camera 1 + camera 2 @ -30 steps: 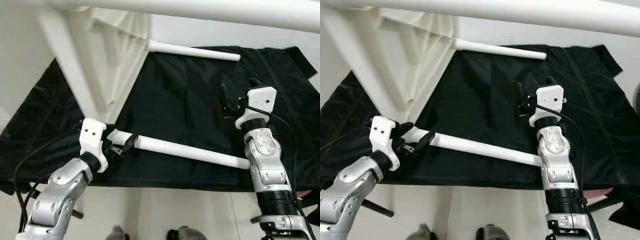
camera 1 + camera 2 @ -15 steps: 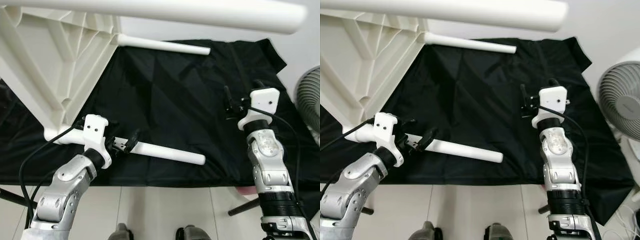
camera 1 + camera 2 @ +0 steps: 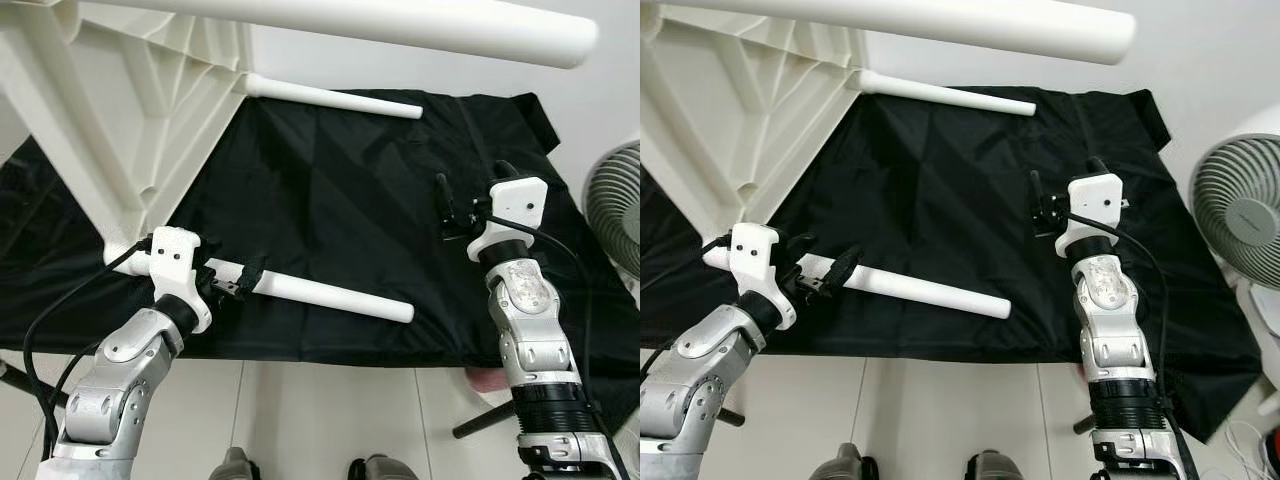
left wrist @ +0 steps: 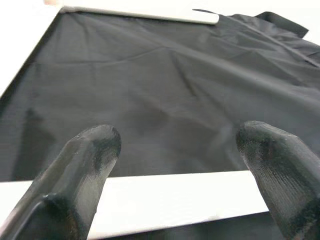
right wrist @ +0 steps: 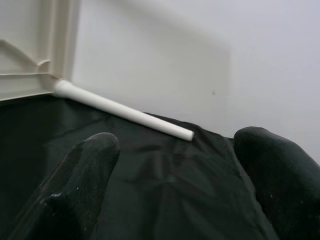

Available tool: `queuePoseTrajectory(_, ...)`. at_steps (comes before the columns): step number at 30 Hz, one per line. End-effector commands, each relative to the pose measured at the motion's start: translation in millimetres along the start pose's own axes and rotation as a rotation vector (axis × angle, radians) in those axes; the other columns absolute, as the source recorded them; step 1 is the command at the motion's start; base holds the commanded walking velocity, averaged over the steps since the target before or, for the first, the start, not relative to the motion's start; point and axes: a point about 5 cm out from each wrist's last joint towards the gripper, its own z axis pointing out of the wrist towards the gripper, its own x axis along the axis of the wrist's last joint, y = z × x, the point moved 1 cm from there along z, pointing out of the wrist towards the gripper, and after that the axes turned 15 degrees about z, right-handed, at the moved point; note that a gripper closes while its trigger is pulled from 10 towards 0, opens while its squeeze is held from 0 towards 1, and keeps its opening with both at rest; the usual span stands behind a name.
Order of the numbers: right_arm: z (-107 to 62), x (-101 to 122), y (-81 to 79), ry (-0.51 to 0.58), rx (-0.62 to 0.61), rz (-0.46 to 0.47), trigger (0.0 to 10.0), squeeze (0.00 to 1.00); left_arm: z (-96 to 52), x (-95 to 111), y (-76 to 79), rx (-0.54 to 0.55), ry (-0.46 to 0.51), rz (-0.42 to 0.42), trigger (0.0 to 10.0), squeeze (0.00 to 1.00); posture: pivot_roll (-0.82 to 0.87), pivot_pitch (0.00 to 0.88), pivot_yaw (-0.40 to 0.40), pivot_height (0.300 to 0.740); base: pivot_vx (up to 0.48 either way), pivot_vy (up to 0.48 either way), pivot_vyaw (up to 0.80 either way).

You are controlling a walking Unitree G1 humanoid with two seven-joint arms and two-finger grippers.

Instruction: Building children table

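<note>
We record a white children's table lying tipped on a black cloth on a raised table top, its ribbed underside facing us. One white leg lies across the cloth; the left end effector straddles it, fingers spread to either side. The right end effector hovers over the cloth, fingers apart, holding nothing. A fan stands right.

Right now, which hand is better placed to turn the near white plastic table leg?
Left. The left hand sits at the near white plastic table leg; the right hand hovers open above the black cloth.
</note>
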Motion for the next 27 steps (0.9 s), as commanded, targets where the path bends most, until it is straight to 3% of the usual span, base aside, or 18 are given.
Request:
queuePoseTrajectory(1,-0.5,-1.2,-3.7,-0.002,0.029,-0.010,10.0,0.00,-1.2,-5.0,-5.1,0.061,-0.035,0.012,10.0,0.00,-0.01,0.138,0.026,0.740,0.000,0.000,0.00)
queuePoseTrajectory(24,-3.6,-4.6,-10.0,-0.005,0.045,-0.002,10.0,0.00,-3.3,-3.8,-24.1,0.153,-0.031,0.018,10.0,0.00,0.00,0.137,0.035,0.740,0.000,0.000,0.00)
queuePoseTrajectory(25,-4.7,-0.1,-16.0,0.017,0.098,-0.080,10.0,0.00,-4.2,-4.7,-23.8,0.154,-0.037,0.038,10.0,0.00,0.00,0.138,0.039,0.740,0.000,0.000,0.00)
queuePoseTrajectory(27,-5.1,1.6,-19.1,0.027,0.121,-0.114,10.0,0.00,-4.5,-5.4,-23.5,0.152,-0.043,0.045,10.0,0.00,-0.01,0.142,0.040,0.740,0.000,0.000,0.00)
